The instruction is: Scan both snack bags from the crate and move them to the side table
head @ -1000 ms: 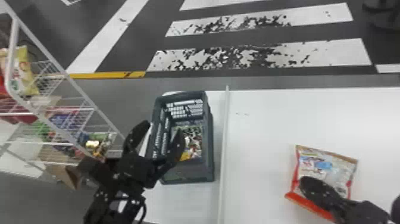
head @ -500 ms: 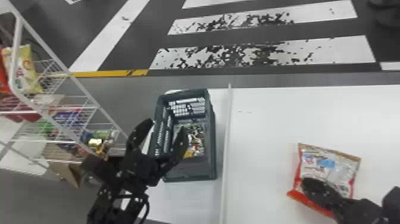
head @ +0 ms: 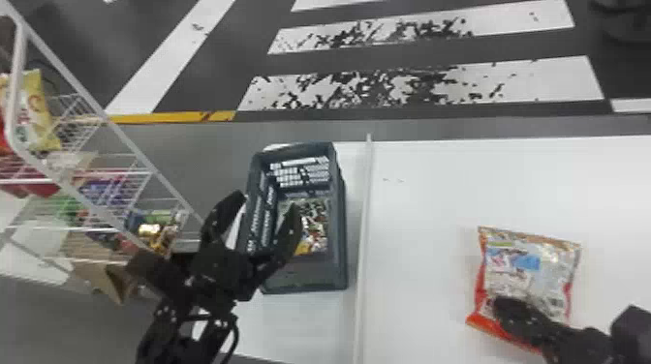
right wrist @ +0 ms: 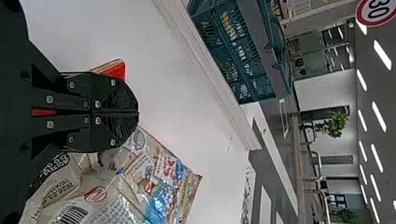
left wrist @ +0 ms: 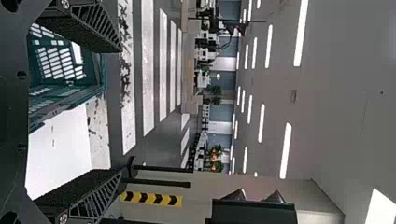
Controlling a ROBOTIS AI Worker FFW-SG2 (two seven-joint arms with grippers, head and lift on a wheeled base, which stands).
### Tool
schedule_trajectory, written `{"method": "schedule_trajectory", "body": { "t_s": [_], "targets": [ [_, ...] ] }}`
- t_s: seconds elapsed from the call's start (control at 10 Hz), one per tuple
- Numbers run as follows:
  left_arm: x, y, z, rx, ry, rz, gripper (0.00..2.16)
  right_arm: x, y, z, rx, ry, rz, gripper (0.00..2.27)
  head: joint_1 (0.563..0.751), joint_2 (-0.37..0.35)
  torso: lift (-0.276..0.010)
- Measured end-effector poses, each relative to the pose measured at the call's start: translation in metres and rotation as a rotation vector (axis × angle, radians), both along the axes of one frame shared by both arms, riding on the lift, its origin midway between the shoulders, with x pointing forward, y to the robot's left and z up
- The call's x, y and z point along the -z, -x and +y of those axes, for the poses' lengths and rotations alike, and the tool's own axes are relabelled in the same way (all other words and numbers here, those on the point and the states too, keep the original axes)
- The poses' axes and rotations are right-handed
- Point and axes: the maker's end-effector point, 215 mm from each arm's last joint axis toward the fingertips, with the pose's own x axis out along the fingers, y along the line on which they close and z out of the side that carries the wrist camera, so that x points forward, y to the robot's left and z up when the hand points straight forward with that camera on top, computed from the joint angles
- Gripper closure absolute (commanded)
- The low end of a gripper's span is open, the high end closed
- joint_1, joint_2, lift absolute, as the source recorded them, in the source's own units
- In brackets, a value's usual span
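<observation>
The snack bag (head: 537, 264) lies on the white surface (head: 450, 193), well in from its far edge, with the right gripper (head: 500, 304) over it (jaws narrow, pressed together). The left gripper (head: 267, 202) holds its jaws wide near the left edge of the crate (head: 310, 276).

Black left arm (head: 169, 334) — chunky joints, pale screw flecks, black cable (head: 236, 334) bowed into loop. Left gripper (head: 266, 203), black too: flat fingers (left wrist: 100, 29), diagonal ribs along sides. Right gripper (head: 501, 307): black, rounded, finely ridged ends, silvery screws (right wrist: 97, 104) — small red strip (right wrist: 43, 112) near base.
</observation>
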Motion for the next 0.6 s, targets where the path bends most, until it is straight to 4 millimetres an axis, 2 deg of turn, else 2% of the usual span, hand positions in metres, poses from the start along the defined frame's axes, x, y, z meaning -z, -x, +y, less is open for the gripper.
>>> {"method": "schedule_trajectory", "body": {
  "t_s": [0.2, 0.6],
  "targets": [
    [0.000, -0.001, -0.001, 0.002, 0.000, -0.001, 0.07, 0.007, 0.002, -0.015, 0.006, 0.021, 0.001, 2.25, 0.695, 0.256, -0.029],
    [0.002, 0.000, -0.005, 0.010, 0.002, 0.001, 0.07, 0.005, 0.005, -0.044, 0.008, 0.019, 0.003, 2.25, 0.695, 0.208, -0.029]
  ]
}}
